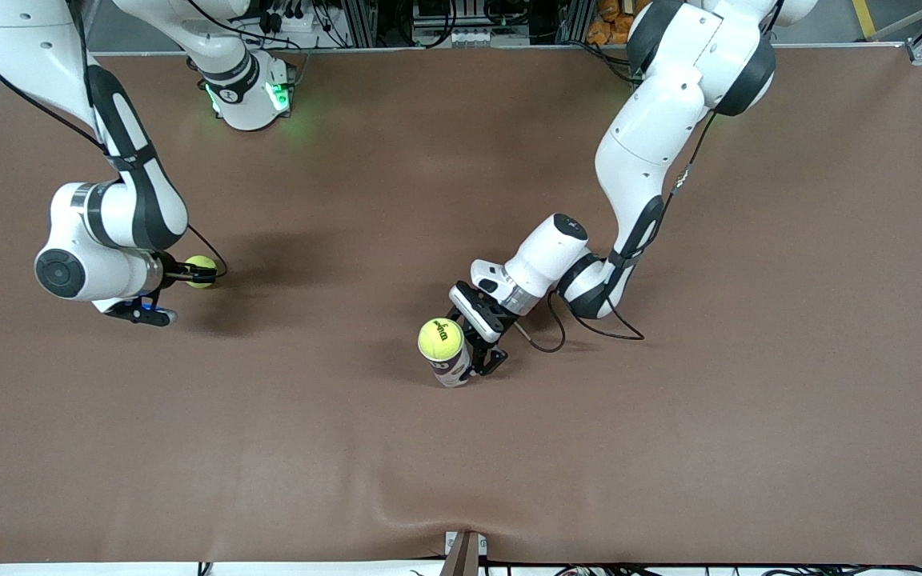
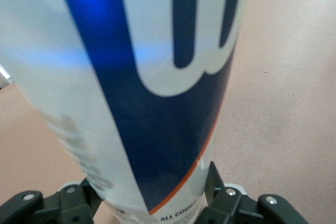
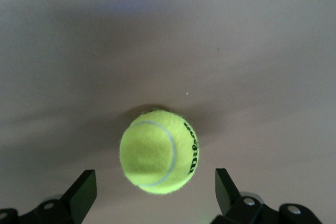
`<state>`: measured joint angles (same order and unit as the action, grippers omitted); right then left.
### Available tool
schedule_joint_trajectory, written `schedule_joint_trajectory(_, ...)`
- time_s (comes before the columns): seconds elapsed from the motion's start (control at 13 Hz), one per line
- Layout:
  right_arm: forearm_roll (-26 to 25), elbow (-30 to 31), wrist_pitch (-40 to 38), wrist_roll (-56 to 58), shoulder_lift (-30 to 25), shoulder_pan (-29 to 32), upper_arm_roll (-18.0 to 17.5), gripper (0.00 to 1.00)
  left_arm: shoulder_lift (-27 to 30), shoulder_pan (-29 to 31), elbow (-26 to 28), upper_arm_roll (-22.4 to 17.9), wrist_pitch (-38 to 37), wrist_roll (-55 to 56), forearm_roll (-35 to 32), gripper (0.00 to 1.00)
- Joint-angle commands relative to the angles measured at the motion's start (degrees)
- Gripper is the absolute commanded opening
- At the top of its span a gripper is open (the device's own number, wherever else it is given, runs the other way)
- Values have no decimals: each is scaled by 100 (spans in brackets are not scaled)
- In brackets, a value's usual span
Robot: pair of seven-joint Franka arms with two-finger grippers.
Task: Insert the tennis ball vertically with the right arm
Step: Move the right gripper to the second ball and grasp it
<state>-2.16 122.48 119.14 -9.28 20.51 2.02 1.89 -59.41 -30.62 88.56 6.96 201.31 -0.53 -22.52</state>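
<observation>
From the front view, the left gripper [image 1: 483, 358] holds a ball can [image 1: 450, 364] standing up in the middle of the brown table [image 1: 669, 448]. A tennis ball [image 1: 440, 338] already sits in the top of the can. It looks like it fills the mouth, so a second ball might not fit and could bounce off and roll away. Near the right arm's end of the table, the right gripper [image 1: 181, 276] is low down at a second tennis ball [image 1: 202, 270]. This view does not show if the ball is gripped.

In the left wrist view, the left gripper [image 2: 155, 203] has its fingers [image 2: 220, 198] pressed on both sides of the can [image 2: 147, 87]. The can is white and dark blue with a thin orange line. A big letter shape is on it, and small words near the bottom read "ALL COURT". The can looks a bit tilted here, so a ball pushed down hard might tip it or make it slip.

In the right wrist view, the right gripper [image 3: 156, 192] is wide open. The tennis ball [image 3: 159, 151] lies on the table between the fingers [image 3: 81, 192], and neither one touches it. The ball says "Wilson" in black. If only one finger bumps it as they close, the round ball could roll off.
</observation>
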Motion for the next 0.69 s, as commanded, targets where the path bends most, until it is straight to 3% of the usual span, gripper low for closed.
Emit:
schedule_joint_trajectory(0.0,111,65,75,136,119,123,-102,100,-168,-67,-102,-2,-4,44,-25,77)
schedule_joint_trajectory(0.39,111,56,285,470,322,316,-102,100,-167,-67,-111,-2,-4,44,-25,77)
schedule_joint_trajectory(0.46,120,56,286,470,322,316,-110,91,-167,-67,-111,-2,-4,44,-7,77)
schedule_joint_trajectory(0.62,129,65,268,470,322,307,-119,59,-167,-67,-111,-11,-4,44,-7,77)
